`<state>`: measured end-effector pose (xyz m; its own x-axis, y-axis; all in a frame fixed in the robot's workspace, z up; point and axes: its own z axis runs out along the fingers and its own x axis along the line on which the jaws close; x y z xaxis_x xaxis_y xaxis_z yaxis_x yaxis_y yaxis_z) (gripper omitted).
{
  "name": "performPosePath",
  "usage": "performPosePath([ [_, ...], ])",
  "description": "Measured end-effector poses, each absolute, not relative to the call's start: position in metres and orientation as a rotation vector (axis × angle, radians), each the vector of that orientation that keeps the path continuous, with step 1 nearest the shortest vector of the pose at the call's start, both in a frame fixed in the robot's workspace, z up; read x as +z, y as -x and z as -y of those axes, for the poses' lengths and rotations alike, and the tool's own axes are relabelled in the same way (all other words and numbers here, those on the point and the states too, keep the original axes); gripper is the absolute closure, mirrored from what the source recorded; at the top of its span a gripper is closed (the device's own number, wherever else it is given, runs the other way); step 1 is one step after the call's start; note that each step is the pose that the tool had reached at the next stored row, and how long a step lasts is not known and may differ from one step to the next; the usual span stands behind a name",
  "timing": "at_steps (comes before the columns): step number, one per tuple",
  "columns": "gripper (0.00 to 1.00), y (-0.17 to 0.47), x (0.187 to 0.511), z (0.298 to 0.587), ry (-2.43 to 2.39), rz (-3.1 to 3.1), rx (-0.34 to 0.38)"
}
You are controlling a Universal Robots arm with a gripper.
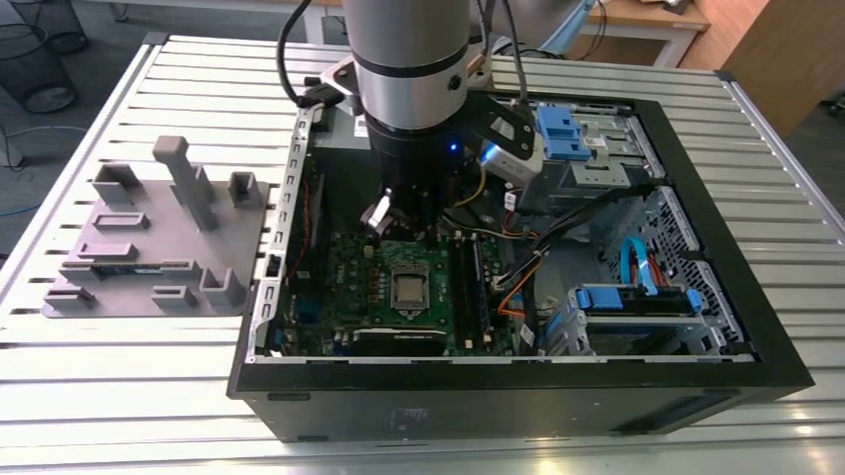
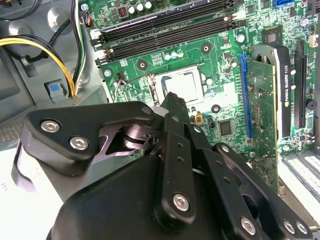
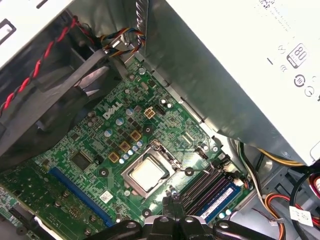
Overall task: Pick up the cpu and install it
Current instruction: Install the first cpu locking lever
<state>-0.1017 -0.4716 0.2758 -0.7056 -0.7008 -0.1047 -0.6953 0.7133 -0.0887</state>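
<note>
The gripper [image 2: 172, 100] hovers clenched and empty above the motherboard socket [image 3: 148, 172], where the cpu [image 3: 148, 173] sits

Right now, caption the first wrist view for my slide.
Gripper above the green motherboard, near the socket holding the cpu.

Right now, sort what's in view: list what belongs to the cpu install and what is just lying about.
Job:
- cpu, lying in the motherboard socket
- gripper, above the motherboard beside the socket, holding nothing visible
- computer case

Lying about:
- grey parts tray, on the table at the exterior view's left
- empty memory slots
- expansion card
- yellow cables
</note>
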Motion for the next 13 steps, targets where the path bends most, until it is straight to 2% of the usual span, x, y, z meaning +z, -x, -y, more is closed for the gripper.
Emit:
performPosePath([
  [13, 0.89, 0.1005, 0.2756, 0.4709, 1.144, -2.793, -0.058],
])
